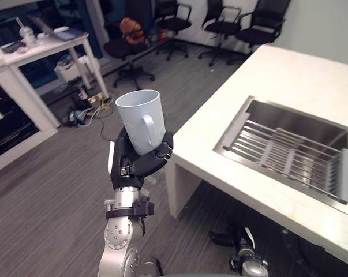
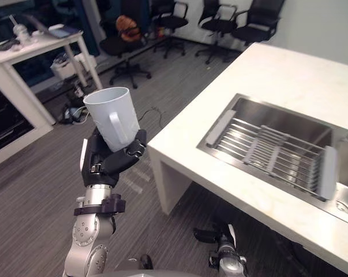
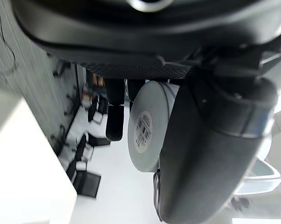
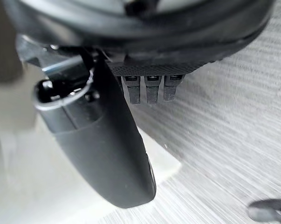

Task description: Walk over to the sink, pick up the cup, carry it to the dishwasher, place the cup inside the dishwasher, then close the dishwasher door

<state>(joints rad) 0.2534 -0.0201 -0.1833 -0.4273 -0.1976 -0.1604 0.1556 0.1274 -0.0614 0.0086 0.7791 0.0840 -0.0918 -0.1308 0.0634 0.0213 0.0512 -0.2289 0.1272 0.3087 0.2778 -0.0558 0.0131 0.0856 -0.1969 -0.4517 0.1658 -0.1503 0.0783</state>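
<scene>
A white cup (image 1: 140, 118) with a handle stands upright in my left hand (image 1: 136, 164), whose fingers and thumb are curled round its lower half. I hold it chest-high over the grey floor, just left of the white counter's corner (image 1: 182, 144). The left wrist view shows the cup's base (image 3: 147, 126) between the fingers and the thumb (image 3: 210, 140). The steel sink (image 1: 289, 115) is sunk in the counter to the right, with a wire rack (image 1: 295, 156) across it. My right hand (image 4: 103, 140) hangs low beside the counter, fingers relaxed and holding nothing.
A white desk (image 1: 41, 46) with small items stands at the far left, with cables (image 1: 87, 109) on the floor by its leg. Several black office chairs (image 1: 174, 23) line the back. Grey floor lies open between the desk and the counter (image 1: 289, 75).
</scene>
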